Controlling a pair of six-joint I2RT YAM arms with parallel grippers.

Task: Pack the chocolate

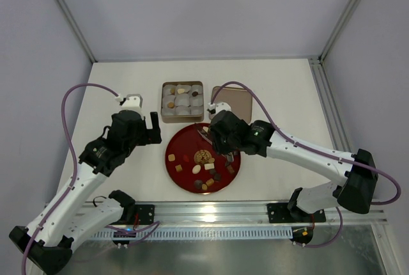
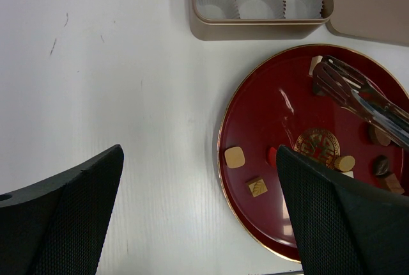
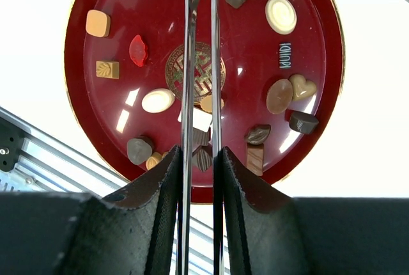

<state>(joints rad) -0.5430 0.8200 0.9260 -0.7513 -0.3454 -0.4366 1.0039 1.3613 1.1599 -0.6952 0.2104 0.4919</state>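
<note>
The chocolate [image 1: 196, 169], several small brown, tan, cream and red sweets, lies on a red plate [image 1: 171, 149]. A few pieces sit in paper cups in the gold tin [image 1: 182, 101] behind the plate. My right gripper [image 1: 220, 141] is over the plate and shut on metal tongs [image 1: 206, 133]. In the right wrist view the gripper [image 3: 199, 153] clamps the tongs [image 3: 189, 64], whose blades run over the plate [image 3: 147, 6] and its sweets [image 3: 279, 95]. My left gripper [image 1: 150, 128] is open and empty left of the plate. In the left wrist view the gripper [image 2: 199, 153] hangs above the table beside the plate [image 2: 255, 115], the tongs [image 2: 348, 89] and the tin [image 2: 255, 29].
The tin's lid [image 1: 233, 102] lies flat to the right of the tin and shows in the left wrist view [image 2: 370, 0]. A metal rail [image 1: 217, 211] runs along the table's near edge. Frame posts stand at the far corners.
</note>
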